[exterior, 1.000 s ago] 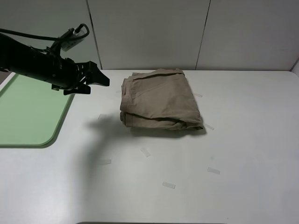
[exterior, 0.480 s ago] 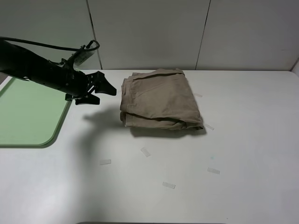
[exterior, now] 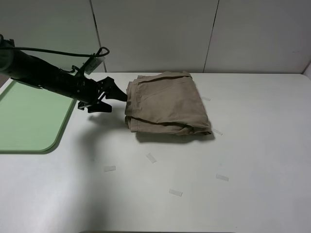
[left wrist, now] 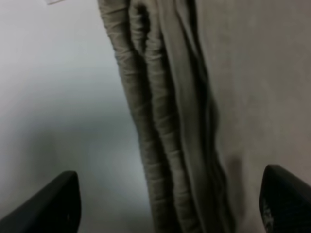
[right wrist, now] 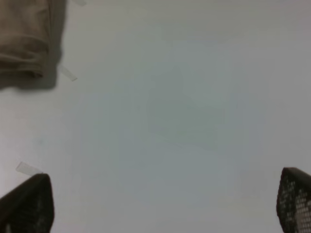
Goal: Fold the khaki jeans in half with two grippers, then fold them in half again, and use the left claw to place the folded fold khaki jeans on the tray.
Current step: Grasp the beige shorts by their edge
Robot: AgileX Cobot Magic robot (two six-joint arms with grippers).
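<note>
Exterior high — one khaki jeans (exterior: 167,104), one tray (exterior: 29,116), one left claw (exterior: 119,103) — jaws wide, beside jeans.

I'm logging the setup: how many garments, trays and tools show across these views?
Shorts: 1
Tray: 1
Tools: 2, the left tool and the right tool
Total: 4
</note>
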